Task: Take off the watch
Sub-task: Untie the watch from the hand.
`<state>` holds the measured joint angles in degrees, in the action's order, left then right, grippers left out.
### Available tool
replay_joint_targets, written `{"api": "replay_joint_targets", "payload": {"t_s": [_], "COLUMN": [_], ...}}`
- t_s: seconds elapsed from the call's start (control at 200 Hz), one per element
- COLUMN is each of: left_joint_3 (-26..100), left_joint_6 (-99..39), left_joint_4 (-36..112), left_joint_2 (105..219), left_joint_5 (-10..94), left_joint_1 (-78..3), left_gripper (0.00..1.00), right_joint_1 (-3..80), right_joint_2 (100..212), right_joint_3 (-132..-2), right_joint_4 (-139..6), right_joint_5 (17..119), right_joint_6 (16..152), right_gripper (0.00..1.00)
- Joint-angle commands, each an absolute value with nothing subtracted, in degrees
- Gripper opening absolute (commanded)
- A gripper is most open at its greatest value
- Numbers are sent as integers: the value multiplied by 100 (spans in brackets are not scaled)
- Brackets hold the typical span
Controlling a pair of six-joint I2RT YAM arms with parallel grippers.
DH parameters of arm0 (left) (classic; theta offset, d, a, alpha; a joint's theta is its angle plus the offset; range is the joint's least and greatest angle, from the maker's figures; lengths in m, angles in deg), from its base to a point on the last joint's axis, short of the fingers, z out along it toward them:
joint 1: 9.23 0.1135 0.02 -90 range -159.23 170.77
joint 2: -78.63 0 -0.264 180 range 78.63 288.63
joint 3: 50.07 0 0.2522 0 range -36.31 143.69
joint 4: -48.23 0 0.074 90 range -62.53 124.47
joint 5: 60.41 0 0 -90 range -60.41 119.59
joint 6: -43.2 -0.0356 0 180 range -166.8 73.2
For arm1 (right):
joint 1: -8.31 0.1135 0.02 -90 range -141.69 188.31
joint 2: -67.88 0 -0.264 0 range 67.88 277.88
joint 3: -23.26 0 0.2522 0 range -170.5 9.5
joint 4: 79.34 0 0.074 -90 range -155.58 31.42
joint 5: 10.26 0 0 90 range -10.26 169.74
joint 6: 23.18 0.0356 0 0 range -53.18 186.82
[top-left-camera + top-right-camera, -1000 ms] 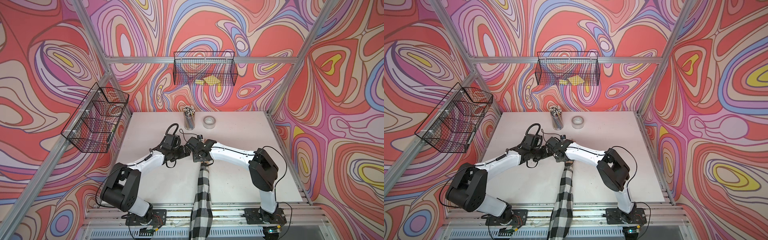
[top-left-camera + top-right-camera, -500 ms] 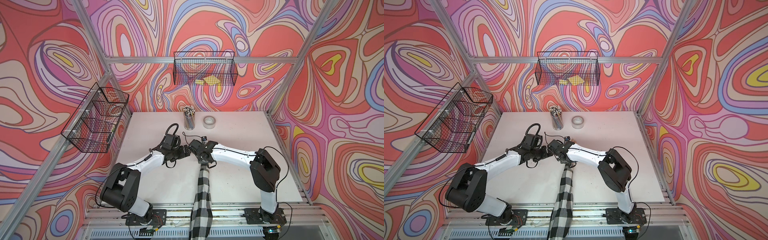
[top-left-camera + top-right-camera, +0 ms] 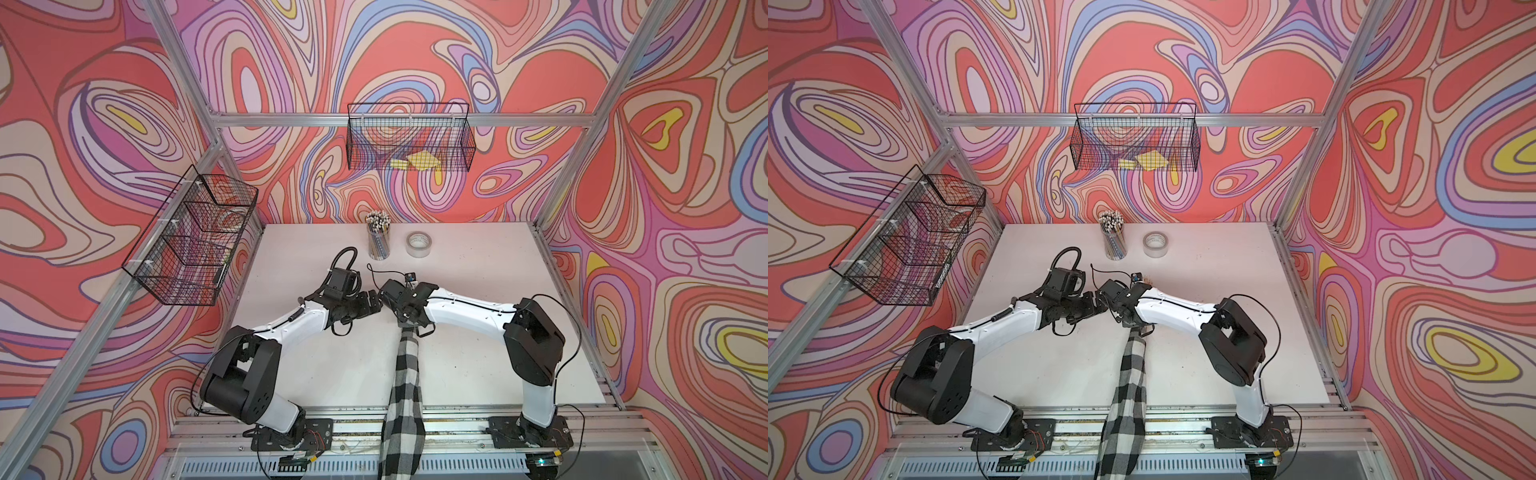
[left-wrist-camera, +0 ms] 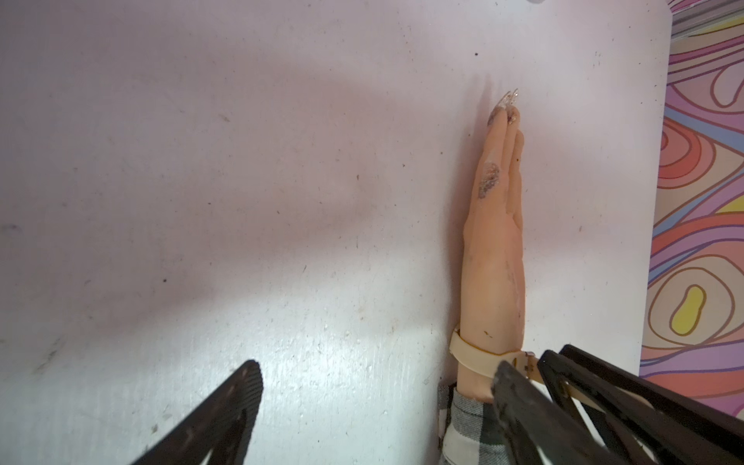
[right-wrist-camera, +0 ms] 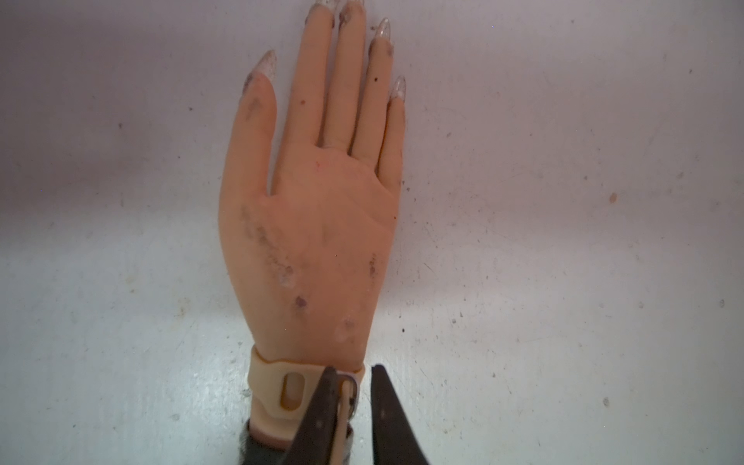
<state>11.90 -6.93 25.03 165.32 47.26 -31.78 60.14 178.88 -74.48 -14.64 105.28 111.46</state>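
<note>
Gripper R (image 5: 353,368) low at watch (image 5: 269,382) (strap grip unclear)

In the right wrist view the frame edge cuts two fingertips of the hand (image 5: 318,225). The right end effector (image 5: 353,368) covers part of the watch (image 5: 277,386). The dial is out of sight, and whether both fingers (image 5: 322,406) press the watch cannot be told. In the left wrist view the left end effector (image 4: 376,366) hides part of it too, and the sleeve (image 4: 467,418) is cut off. In both top views the arms (image 3: 465,309) cover hand and watch.
</note>
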Motion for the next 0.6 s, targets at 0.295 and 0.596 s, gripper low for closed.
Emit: {"api": "replay_joint_targets", "payload": {"t_s": [0.295, 0.596], "left_joint_3": [984, 1011], "left_joint_6": [-445, -361], "left_joint_4": [2862, 3111], "left_joint_2": [16548, 16821], "left_joint_5": [5297, 5335], "left_joint_1": [-3208, -3667], "left_gripper": [91, 91], "right_joint_1": [5761, 5505], "right_joint_2": [17447, 16967], "right_joint_3": [-6917, -6224], "right_joint_4": [-2040, -3021], "right_joint_5": [10176, 9473], "right_joint_6": [11154, 11321], "right_gripper": [0, 0]}}
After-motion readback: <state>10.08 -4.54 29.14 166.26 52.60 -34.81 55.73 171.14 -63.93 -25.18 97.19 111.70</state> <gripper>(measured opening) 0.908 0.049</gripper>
